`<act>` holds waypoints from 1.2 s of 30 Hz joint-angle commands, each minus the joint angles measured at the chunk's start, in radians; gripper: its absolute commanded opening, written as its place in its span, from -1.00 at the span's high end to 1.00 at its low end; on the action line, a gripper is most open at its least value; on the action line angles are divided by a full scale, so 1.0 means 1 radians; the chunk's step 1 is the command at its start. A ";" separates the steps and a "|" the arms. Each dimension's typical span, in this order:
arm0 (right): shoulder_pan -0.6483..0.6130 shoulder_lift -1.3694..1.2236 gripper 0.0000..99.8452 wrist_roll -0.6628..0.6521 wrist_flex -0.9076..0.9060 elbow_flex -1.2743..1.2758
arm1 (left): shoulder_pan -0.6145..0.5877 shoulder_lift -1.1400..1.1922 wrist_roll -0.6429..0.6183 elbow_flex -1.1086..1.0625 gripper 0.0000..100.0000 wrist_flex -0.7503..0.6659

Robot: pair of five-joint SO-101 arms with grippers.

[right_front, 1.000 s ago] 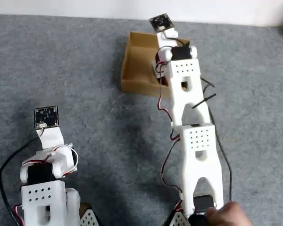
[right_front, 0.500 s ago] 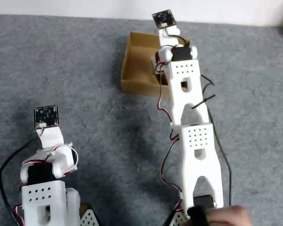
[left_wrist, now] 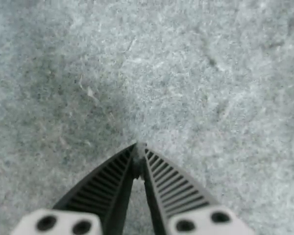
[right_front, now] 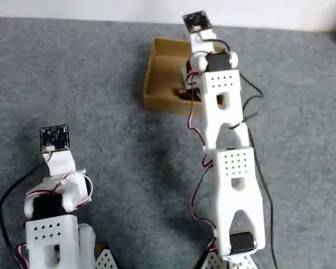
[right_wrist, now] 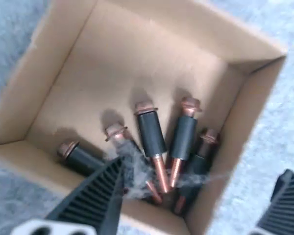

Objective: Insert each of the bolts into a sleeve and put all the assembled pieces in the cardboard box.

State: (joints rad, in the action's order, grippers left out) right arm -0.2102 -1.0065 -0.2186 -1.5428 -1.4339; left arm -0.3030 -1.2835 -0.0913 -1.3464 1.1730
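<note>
High view: right arm (right_front: 221, 112) covers part of the cardboard box (right_front: 157, 70). Above it, right claw (right_wrist: 201, 169) released; left claw (left_wrist: 138, 149) clenched.

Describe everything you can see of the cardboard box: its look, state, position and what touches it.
The cardboard box is a small open-topped tray of plain brown card with upright walls and no lid. It sits flat on the grey felt-like table, toward its far edge. Five copper-coloured bolts in dark sleeves lie on its floor, bunched toward one corner; the rest of the floor is bare. The right gripper hangs open above it, apparently not touching the card.
</note>
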 commanded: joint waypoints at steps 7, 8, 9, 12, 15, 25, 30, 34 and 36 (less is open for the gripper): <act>-0.013 0.234 0.21 0.012 -0.225 -0.269 | -0.007 -0.044 -0.008 0.051 0.99 -0.068; -0.008 0.259 0.21 0.012 -0.225 -0.246 | -0.007 -0.074 -0.008 0.044 0.99 -0.063; -0.007 0.286 0.21 0.012 -0.225 -0.219 | -0.007 -0.113 -0.005 0.028 0.99 -0.061; -0.013 0.387 0.21 0.014 -0.225 -0.088 | -0.007 -0.288 0.000 -0.039 0.99 -0.060; -0.025 0.513 0.21 0.052 -0.225 0.070 | -0.007 -0.516 0.068 -0.147 0.99 -0.021; -0.030 1.152 0.21 0.106 -0.219 0.730 | -0.007 -0.545 0.149 -0.275 0.99 -0.003; -0.030 1.531 0.21 0.098 -0.154 1.129 | 0.061 -0.544 0.149 -0.311 0.99 0.025; -0.028 1.851 0.21 0.077 -0.044 1.518 | 0.104 -0.544 0.149 -0.320 0.99 0.046; -0.028 2.020 0.21 0.034 0.016 1.722 | 0.114 -0.544 0.147 -0.331 0.99 0.048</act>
State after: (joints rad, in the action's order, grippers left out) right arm -0.2317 0.6813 -0.1204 -1.6471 -0.0944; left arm -0.2232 -1.8128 0.0514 -1.6671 1.2114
